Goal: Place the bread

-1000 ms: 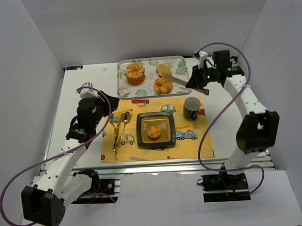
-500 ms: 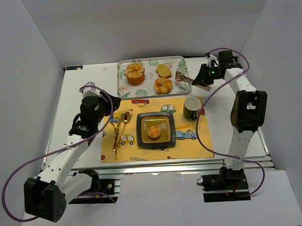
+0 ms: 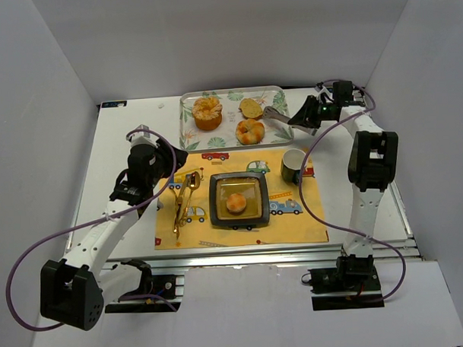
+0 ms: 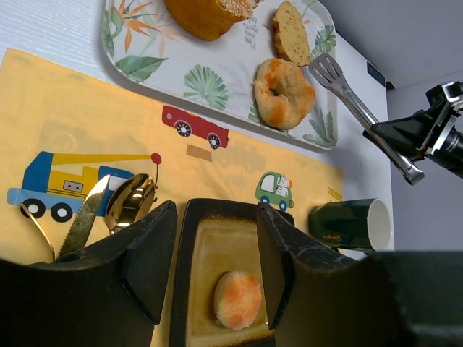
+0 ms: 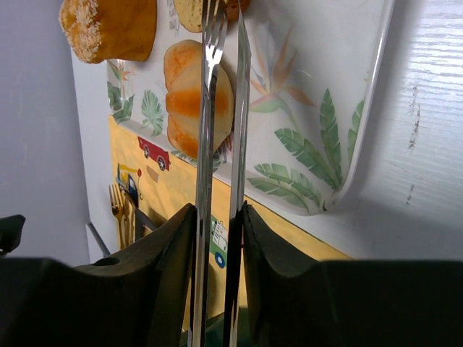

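A round bread roll (image 3: 235, 202) lies on the dark square plate (image 3: 215, 198) in the middle of the yellow placemat. Behind and to the left of it my left gripper (image 4: 215, 217) hangs open and empty, the roll (image 4: 238, 298) showing between its fingers. A patterned tray (image 3: 277, 92) at the back holds a sesame bun (image 3: 207, 112), a ring-shaped bread (image 3: 250, 131) and a bread slice (image 3: 251, 107). My right gripper (image 5: 217, 217) holds metal tongs (image 5: 210, 108), whose empty tips (image 3: 270, 111) reach over the tray's right end beside the slice.
A dark green mug (image 3: 294, 165) stands upright at the placemat's right edge. Gold cutlery (image 3: 183, 198) rests on the mat left of the plate. White walls close in the table on three sides.
The right arm has swung toward the back right corner, drawing the tongs' tips off the bread slice to the tray's right end. The tongs' arms have spread. The left gripper has crept slightly forward.
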